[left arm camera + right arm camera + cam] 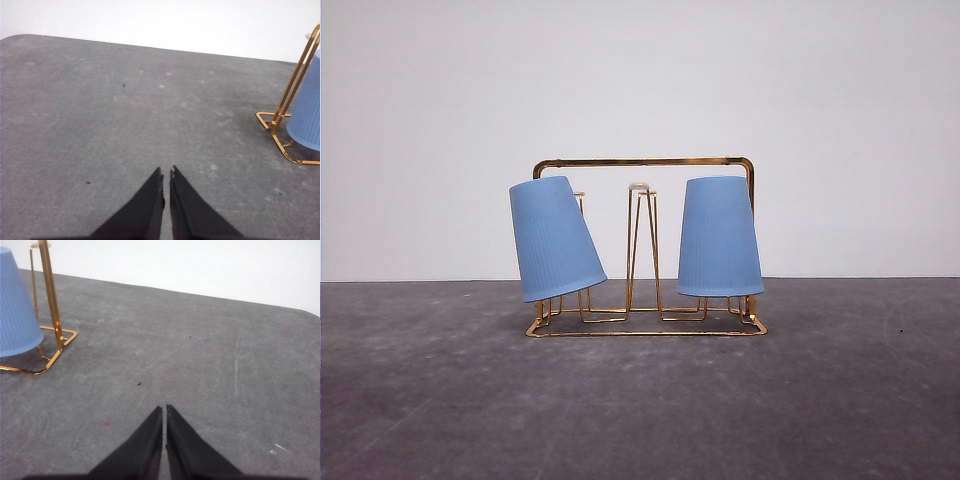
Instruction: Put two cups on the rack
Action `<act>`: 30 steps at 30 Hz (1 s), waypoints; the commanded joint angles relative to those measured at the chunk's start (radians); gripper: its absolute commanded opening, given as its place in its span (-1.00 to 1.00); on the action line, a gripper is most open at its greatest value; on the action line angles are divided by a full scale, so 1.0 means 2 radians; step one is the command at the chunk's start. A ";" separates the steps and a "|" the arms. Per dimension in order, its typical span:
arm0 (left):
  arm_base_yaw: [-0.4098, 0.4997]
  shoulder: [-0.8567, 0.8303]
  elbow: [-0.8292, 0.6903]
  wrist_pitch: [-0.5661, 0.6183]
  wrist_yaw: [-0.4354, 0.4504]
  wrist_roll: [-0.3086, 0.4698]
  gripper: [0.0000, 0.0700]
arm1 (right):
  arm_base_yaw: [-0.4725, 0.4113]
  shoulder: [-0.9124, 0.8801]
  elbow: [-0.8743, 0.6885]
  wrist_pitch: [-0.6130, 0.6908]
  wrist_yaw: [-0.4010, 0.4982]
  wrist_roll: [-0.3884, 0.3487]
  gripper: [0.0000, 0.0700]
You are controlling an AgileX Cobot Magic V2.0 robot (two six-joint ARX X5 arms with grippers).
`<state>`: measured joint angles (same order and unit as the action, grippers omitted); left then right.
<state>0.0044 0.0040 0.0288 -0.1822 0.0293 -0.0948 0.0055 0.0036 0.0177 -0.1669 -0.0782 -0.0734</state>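
Note:
The gold wire rack (645,162) stands mid-table in the front view. One light blue cup (554,238) hangs upside down on its left prongs, tilted outward. The other cup (719,236) sits upside down on the right prongs, nearly upright. The middle prongs (640,188) are bare. My left gripper (166,175) is shut with nothing in it, hovering over bare table, with the rack's end (280,120) and a cup (307,117) off to one side. My right gripper (164,410) is shut too and holds nothing, apart from the rack's other end (50,295) and cup (16,310).
The grey table (640,400) stretches wide in front of the rack and to both sides. A plain white wall (640,80) closes the back.

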 commanded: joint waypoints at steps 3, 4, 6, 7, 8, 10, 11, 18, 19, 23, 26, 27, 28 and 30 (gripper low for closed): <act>0.000 0.000 -0.008 -0.002 0.000 -0.001 -0.99 | 0.000 0.000 -0.002 0.006 0.000 0.004 -0.97; 0.000 0.000 -0.008 -0.002 0.000 -0.001 -0.99 | 0.000 0.000 -0.002 0.006 0.000 0.005 -0.97; 0.000 0.000 -0.008 -0.002 0.000 -0.001 -0.99 | 0.000 0.000 -0.002 0.006 0.000 0.004 -0.97; 0.000 0.000 -0.008 -0.002 0.000 -0.001 -0.99 | 0.000 0.000 -0.002 0.006 0.000 0.005 -0.97; 0.000 0.000 -0.008 -0.002 0.000 -0.001 -0.99 | 0.000 0.000 -0.002 0.006 0.000 0.004 -0.97; 0.000 0.000 -0.007 -0.002 0.000 -0.001 -0.99 | 0.000 0.000 -0.002 0.006 0.000 0.004 -0.97; 0.000 0.000 -0.008 -0.002 0.000 -0.001 -0.99 | 0.000 0.000 -0.002 0.006 0.000 0.004 -0.97; 0.000 0.000 -0.008 -0.002 0.000 -0.001 -0.99 | 0.000 0.000 -0.002 0.006 0.000 0.004 -0.97; 0.000 0.000 -0.008 -0.002 0.000 -0.001 -0.99 | 0.000 0.000 -0.002 0.006 0.000 0.004 -0.97; 0.000 0.000 -0.008 -0.002 0.000 -0.001 -0.99 | 0.000 0.000 -0.002 0.006 0.000 0.004 -0.97; 0.000 0.000 -0.008 -0.002 0.000 -0.001 -0.99 | 0.000 0.000 -0.002 0.006 0.000 0.004 -0.97; 0.000 0.000 -0.008 -0.002 0.000 -0.001 -0.99 | 0.000 0.000 -0.002 0.006 0.000 0.004 -0.97; 0.000 0.000 -0.008 -0.002 0.000 -0.001 -0.99 | 0.000 0.000 -0.002 0.006 0.000 0.004 -0.97; 0.000 0.000 -0.008 -0.002 0.000 -0.001 -0.99 | 0.000 0.000 -0.002 0.006 0.000 0.004 -0.97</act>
<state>0.0044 0.0040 0.0288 -0.1822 0.0293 -0.0948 0.0055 0.0036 0.0177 -0.1673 -0.0780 -0.0734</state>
